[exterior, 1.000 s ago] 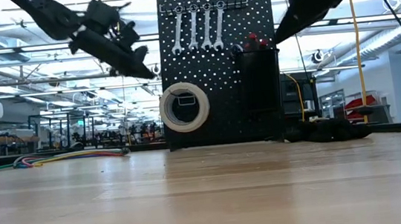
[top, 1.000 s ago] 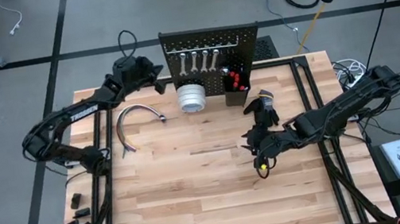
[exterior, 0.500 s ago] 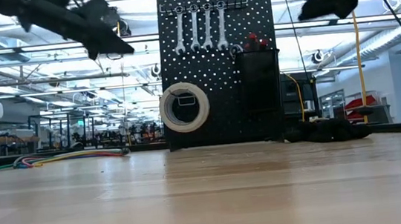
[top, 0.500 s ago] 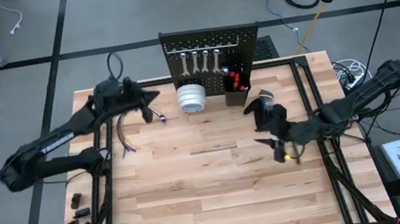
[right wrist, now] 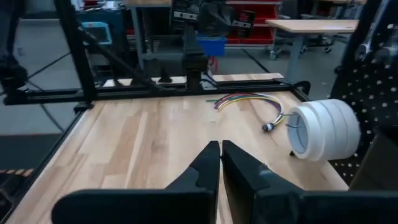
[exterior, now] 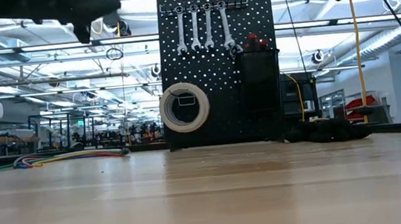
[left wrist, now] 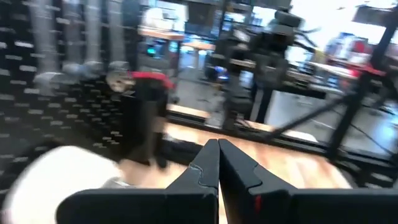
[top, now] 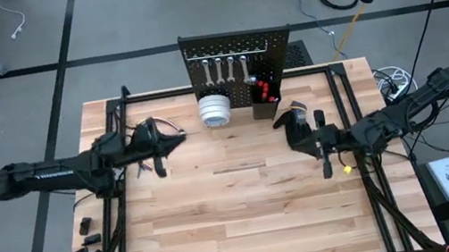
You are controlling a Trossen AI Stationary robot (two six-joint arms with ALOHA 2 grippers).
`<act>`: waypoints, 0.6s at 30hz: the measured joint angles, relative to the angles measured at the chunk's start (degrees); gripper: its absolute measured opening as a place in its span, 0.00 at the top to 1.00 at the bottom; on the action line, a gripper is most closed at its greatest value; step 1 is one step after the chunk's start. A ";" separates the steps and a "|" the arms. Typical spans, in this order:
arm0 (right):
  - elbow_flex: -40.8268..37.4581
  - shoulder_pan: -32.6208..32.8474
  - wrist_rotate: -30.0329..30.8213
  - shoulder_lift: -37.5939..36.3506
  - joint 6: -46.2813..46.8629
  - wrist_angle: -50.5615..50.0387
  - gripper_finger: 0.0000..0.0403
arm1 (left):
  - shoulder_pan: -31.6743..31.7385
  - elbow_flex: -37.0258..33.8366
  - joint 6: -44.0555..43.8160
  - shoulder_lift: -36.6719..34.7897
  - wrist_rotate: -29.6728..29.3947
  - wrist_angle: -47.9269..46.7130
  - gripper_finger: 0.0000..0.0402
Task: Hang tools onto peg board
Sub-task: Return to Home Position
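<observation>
Aloft, my left fingers (left wrist: 211, 158) pressed together, empty, over the bench (top: 249, 222), my right fingers (right wrist: 214, 158) likewise closed on nothing, wrenches (exterior: 202, 28) and tape (exterior: 184, 107) hung on the peg board (exterior: 221, 95).

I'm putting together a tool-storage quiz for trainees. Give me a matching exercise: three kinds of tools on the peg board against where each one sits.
Things:
1. wrenches
2. white tape rolls
3. red-handled tools

Places:
A. standing in the black bin
B. on hooks along the top of the peg board
C. hung low on the board, beside the bin

Pairs: 1-B; 2-C; 3-A
</observation>
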 joint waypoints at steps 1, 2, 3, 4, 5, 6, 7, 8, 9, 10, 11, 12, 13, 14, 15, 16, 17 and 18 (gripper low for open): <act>-0.01 0.02 -0.54 -0.37 0.04 -0.44 0.97 | -1.60 -0.22 0.15 -0.22 -0.05 -0.01 0.99; -0.29 0.06 -1.11 -0.95 0.07 -0.89 0.97 | -3.25 -0.49 0.91 -0.44 -0.11 0.04 0.99; -0.97 0.08 -1.20 -1.74 0.05 -0.96 0.97 | -4.91 -0.79 2.19 -0.70 -0.22 0.10 0.99; -1.92 0.06 -1.23 -2.63 0.07 -0.58 0.98 | -6.49 -1.16 3.31 -0.95 -0.42 0.24 0.99; -3.29 0.03 -1.21 -3.72 0.08 0.40 0.99 | -7.97 -1.52 3.90 -1.11 -1.01 0.13 0.99; -4.66 -0.09 -1.20 -5.04 0.13 1.33 0.99 | -9.22 -1.75 4.38 -1.30 -1.78 -0.11 0.99; -6.18 -0.22 -1.20 -6.52 0.22 2.39 1.00 | -10.28 -1.90 4.55 -1.63 -2.49 -0.12 0.99; -7.83 -0.46 -1.20 -8.10 0.50 3.93 0.99 | -11.06 -2.14 4.55 -2.31 -2.90 -0.09 0.99; -9.35 -0.64 -1.20 -9.78 0.91 5.55 0.99 | -11.60 -2.51 4.59 -3.38 -3.08 -0.16 0.99; -10.83 -0.86 -1.24 -11.79 1.24 6.69 0.99 | -11.87 -2.97 4.59 -4.81 -3.55 -0.70 0.99; -12.34 -0.96 -1.21 -14.19 1.64 6.97 1.00 | -11.87 -3.66 4.55 -6.50 -4.37 -1.40 0.99; -13.57 -1.18 -1.19 -16.43 2.09 6.89 1.00 | -11.83 -4.71 4.47 -8.64 -5.76 -2.10 0.99; -14.85 -1.38 -1.19 -18.70 2.45 7.27 1.00 | -11.79 -5.98 4.04 -10.97 -6.68 -2.41 0.99; -16.42 -1.66 -1.20 -21.07 2.69 7.32 1.00 | -11.72 -7.23 3.42 -13.21 -7.00 -2.35 0.99; -18.04 -1.91 -1.21 -23.42 3.04 6.91 1.00 | -11.76 -8.43 3.16 -15.42 -7.02 -2.01 0.99; -19.80 -2.22 -1.23 -25.84 3.29 6.64 1.00 | -11.76 -9.71 3.01 -17.42 -6.99 -1.84 0.99; -21.57 -2.50 -1.27 -27.97 3.76 6.42 1.00 | -11.76 -11.00 2.37 -19.47 -7.03 -1.94 0.99; -23.25 -2.85 -1.43 -30.11 4.85 6.41 1.00 | -11.64 -12.13 1.41 -21.15 -7.52 -1.94 0.99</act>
